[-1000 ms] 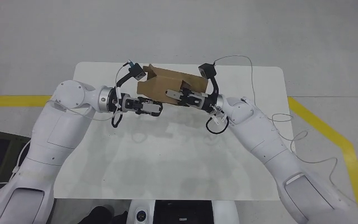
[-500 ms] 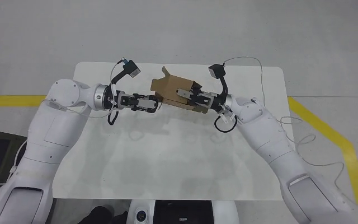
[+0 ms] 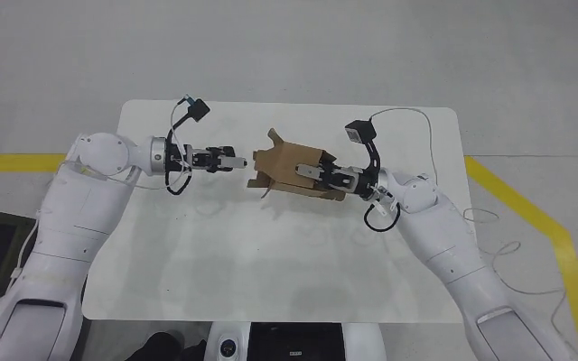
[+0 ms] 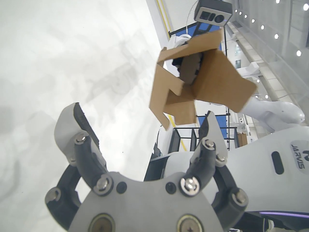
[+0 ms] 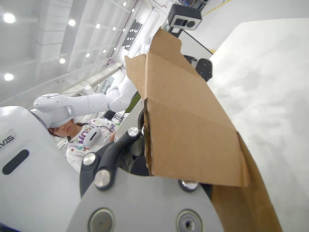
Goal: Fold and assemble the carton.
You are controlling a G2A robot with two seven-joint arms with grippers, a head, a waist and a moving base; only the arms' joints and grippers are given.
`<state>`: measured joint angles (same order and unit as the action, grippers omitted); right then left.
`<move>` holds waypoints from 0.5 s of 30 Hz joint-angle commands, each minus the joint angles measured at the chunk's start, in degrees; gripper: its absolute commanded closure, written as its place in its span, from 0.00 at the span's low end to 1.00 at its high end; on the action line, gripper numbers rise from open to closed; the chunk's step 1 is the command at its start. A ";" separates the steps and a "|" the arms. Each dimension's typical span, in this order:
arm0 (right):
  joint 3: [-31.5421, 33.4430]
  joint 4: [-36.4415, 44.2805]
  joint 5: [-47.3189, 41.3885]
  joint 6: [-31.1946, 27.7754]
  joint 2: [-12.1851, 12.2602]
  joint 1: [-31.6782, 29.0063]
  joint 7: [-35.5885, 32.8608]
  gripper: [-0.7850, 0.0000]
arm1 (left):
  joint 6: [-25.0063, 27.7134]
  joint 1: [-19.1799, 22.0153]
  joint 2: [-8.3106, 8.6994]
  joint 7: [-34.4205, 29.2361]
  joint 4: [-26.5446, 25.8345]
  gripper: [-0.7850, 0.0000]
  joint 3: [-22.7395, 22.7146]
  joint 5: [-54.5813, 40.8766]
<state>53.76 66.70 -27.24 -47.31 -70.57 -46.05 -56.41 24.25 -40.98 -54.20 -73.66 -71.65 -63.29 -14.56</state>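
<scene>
A brown cardboard carton (image 3: 293, 167) hangs above the middle of the white table (image 3: 271, 262), its loose flaps splayed toward the left arm. My right gripper (image 3: 312, 171) is shut on the carton's wall; that wall (image 5: 183, 112) covers the jaws in the right wrist view. My left gripper (image 3: 237, 161) stands open a short way to the left of the carton, touching nothing. In the left wrist view its two fingers (image 4: 79, 124) frame the carton's open end (image 4: 193, 78), which sits apart from them.
A bare white table top lies all around the carton. A yellow floor line (image 3: 506, 194) runs beside the table on both sides.
My left gripper has drawn back to the left. My right gripper has carried the carton to the right and toward the table's middle.
</scene>
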 commanded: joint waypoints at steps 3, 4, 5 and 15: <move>0.38 1.95 -0.42 0.80 0.24 -1.61 -0.26 1.00 | 1.73 -0.37 0.14 1.15 0.03 0.00 0.46 4.13; 0.45 2.29 -0.42 0.96 0.27 -1.91 -0.23 1.00 | 1.91 -0.50 0.17 1.42 0.02 0.00 0.58 4.96; 0.51 2.58 -0.43 1.06 0.29 -2.16 -0.18 1.00 | 2.17 -0.61 0.20 1.67 -0.05 0.00 0.68 5.75; 0.03 3.22 -0.90 0.83 -0.05 -2.60 0.17 1.00 | 2.30 -1.67 0.19 1.57 -2.00 0.00 2.22 7.01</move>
<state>53.89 70.06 -28.13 -46.36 -70.57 -48.65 -56.24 26.81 -42.60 -53.98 -71.93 -73.39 -61.19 -7.00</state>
